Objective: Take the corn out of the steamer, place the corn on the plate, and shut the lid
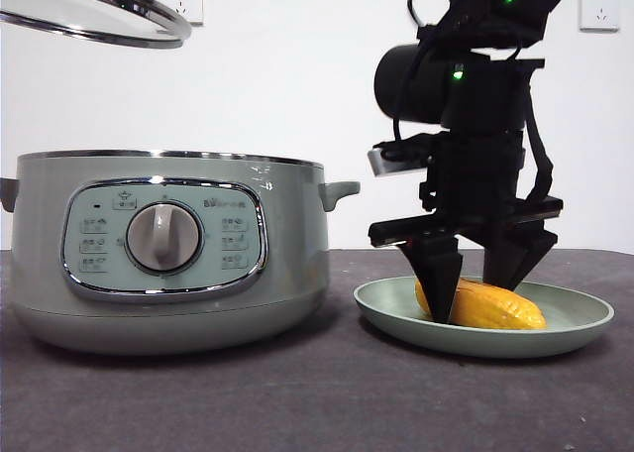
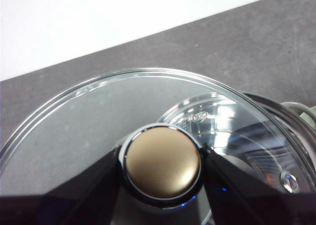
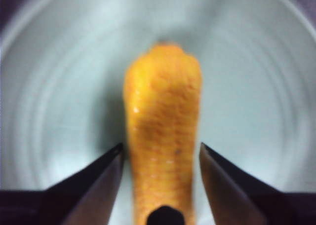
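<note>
The yellow-orange corn (image 3: pixel 163 136) lies on the plate (image 1: pixel 584 318) between the right gripper (image 3: pixel 161 158)'s released jaws; the left gripper (image 2: pixel 162 168) clenches the lid (image 2: pixel 89 121)'s knob.

There is little lettering to read here. The large round sage-green steamer (image 1: pixel 168 249) carries a chrome-framed control panel (image 1: pixel 164 238), and to the right of its central grey dial (image 1: pixel 163 237), near the top, sits a short pale brand mark, too small and faint to spell out. Small button labels run down both sides of the dial, and one more sits at the top left; all are blurred beyond reading. Nothing else in any view bears legible words or numbers.
</note>
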